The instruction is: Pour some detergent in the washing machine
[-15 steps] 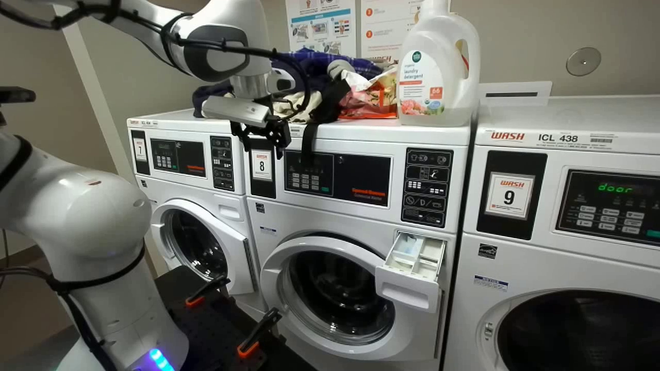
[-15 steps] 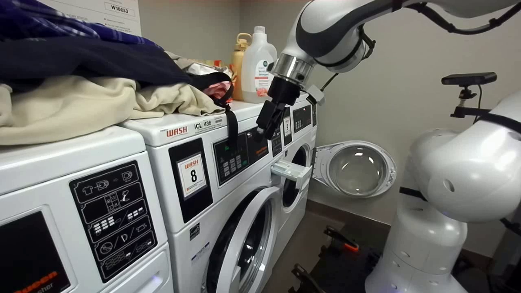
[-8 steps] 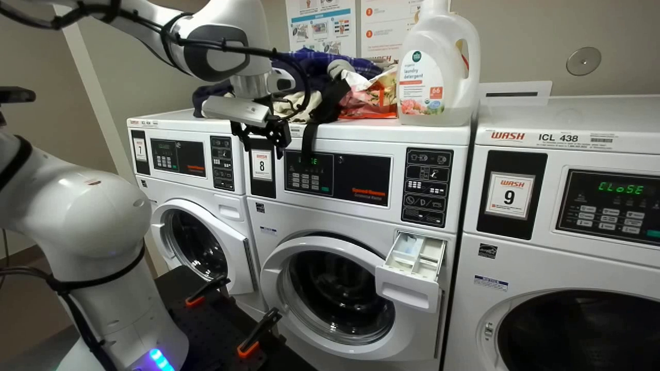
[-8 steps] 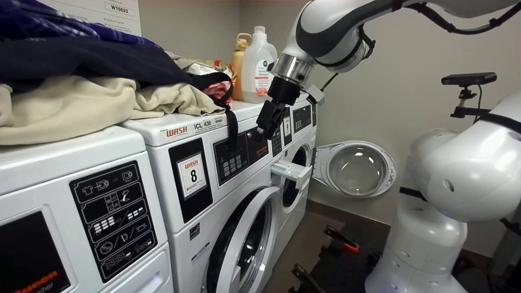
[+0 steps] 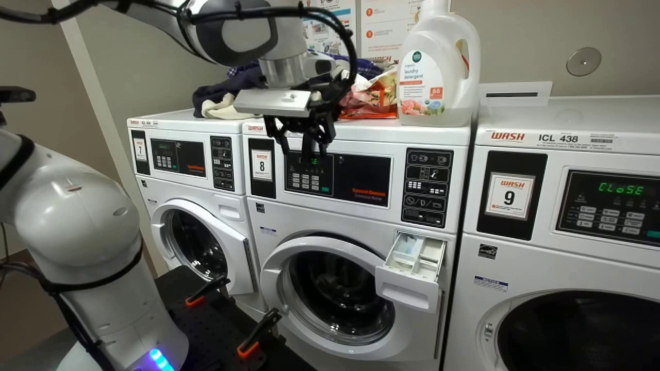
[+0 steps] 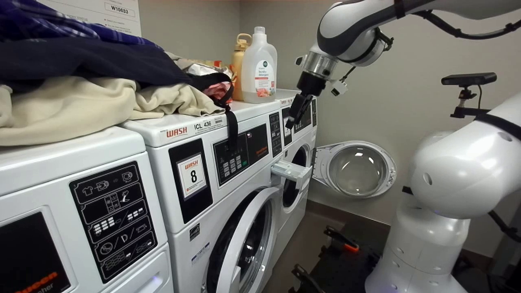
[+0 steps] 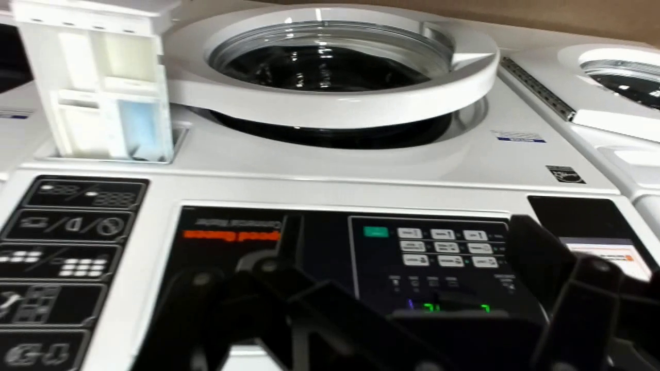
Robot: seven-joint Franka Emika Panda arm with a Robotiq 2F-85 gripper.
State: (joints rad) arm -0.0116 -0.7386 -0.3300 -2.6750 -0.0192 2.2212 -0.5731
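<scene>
The detergent, a large white translucent jug [image 5: 432,72] with a moulded handle and a coloured label, stands upright on top of the washing machine near its corner; it also shows in an exterior view [image 6: 259,69] and is out of the wrist view. The washing machine [image 5: 330,216], numbered 8, has its porthole door [image 5: 330,296] ajar and its dispenser drawer [image 5: 412,263] pulled out; the drawer also shows in the wrist view [image 7: 111,98]. My gripper [image 5: 304,148] is open and empty in front of the keypad, left of the jug; it also shows in an exterior view [image 6: 290,122].
Clothes [image 6: 81,81] and a red bag [image 5: 374,98] lie on the machines left of the jug, with a black strap [image 6: 232,128] hanging down. A yellow bottle [image 6: 238,61] stands beside the jug. Machine 9 [image 5: 557,206] has its door [image 6: 358,169] swung wide open.
My gripper has moved to the right in both exterior views, nearer the jug in one of them. It stays open. Machine 9's display went from "door" to "CLoSE".
</scene>
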